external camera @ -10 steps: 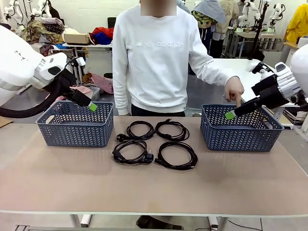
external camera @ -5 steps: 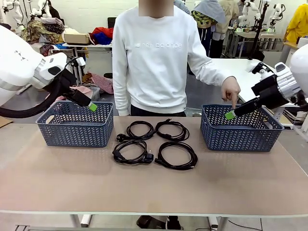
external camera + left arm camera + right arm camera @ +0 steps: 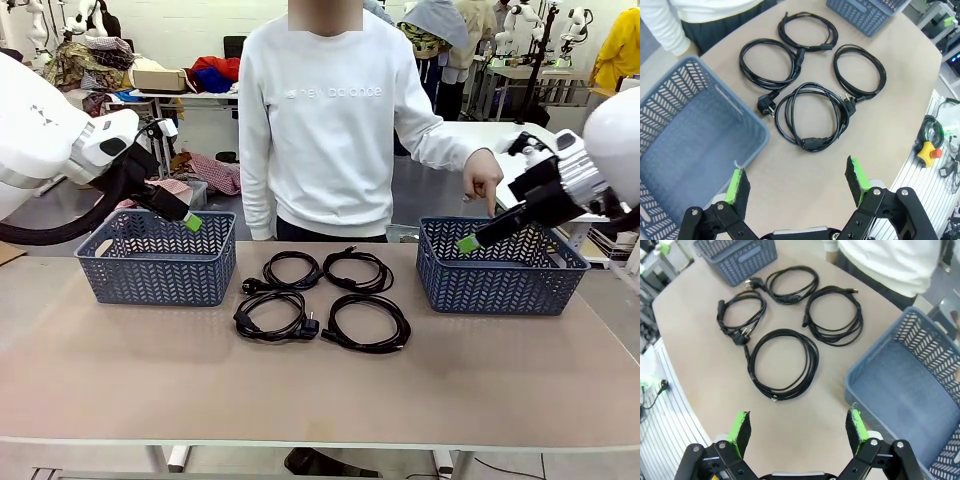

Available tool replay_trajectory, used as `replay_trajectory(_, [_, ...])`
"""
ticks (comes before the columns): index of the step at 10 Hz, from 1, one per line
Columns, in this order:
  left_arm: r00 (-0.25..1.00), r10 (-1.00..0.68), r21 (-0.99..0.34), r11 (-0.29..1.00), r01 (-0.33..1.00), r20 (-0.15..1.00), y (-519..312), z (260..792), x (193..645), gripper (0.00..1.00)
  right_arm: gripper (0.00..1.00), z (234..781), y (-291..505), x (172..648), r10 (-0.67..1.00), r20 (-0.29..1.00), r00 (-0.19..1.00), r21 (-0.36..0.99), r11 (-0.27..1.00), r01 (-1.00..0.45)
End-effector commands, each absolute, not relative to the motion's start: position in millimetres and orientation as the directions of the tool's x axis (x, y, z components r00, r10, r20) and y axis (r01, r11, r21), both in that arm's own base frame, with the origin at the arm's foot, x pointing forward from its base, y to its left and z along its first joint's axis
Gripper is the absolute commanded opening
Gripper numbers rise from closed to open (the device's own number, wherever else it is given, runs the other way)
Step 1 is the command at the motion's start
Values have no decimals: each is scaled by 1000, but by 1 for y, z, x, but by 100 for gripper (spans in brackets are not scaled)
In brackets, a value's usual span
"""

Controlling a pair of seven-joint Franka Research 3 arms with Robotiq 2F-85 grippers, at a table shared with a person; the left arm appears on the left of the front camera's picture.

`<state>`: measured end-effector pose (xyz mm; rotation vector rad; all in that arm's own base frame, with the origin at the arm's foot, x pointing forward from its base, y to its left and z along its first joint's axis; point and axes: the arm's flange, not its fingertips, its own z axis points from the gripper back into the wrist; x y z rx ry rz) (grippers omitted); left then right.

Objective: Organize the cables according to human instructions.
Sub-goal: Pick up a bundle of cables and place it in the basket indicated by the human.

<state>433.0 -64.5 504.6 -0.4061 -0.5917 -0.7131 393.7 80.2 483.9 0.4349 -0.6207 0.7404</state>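
The desk point(image 3: 320, 390) carries two blue baskets along its far edge: the left basket point(image 3: 150, 275) toward the far left corner and the right basket point(image 3: 500, 285) toward the far right corner. A person point(image 3: 330, 130) in a white sweatshirt stands behind the middle of the far edge. The person's hand point(image 3: 484, 180) is over the right basket's far rim, one finger pointing down.

Four coiled black cables lie on the desk between the baskets, two by two, nearer the far edge than the near one. The far-left cable point(image 3: 292, 270) lies just beside the far-right cable point(image 3: 357, 270). In front of them are the near-left cable point(image 3: 272, 317), with a chunky plug, and the near-right cable point(image 3: 368, 323).

The left gripper point(image 3: 192, 222) hangs over the left basket's far right corner, its jaws wide apart and empty. The right gripper point(image 3: 468, 243) hangs over the left part of the right basket, just below the pointing finger — its jaws are likewise wide apart and empty.
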Motion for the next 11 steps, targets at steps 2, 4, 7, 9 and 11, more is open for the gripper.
replay_trajectory(2, [590, -487, -152, 675, 722, 644, -62, 504, 432, 100, 100, 480, 121, 410, 634, 572, 520, 108, 570, -815])
replay_trajectory(4, [590, -487, -152, 675, 722, 644, -62, 504, 432, 100, 100, 470, 153, 414, 716, 513, 473, 87, 505, -859])
replay_trajectory(7, [590, -487, -152, 675, 722, 644, -62, 504, 432, 100, 100, 454, 194, 407, 808, 442, 389, 32, 420, -907])
replay_trajectory(9, [590, -487, -152, 675, 722, 644, -62, 504, 432, 100, 100, 445, 209, 400, 845, 402, 353, -6, 388, -922])
replay_trajectory(11, [590, -487, -152, 675, 722, 644, -62, 504, 432, 100, 100, 445, 212, 395, 848, 397, 353, -26, 394, -919])
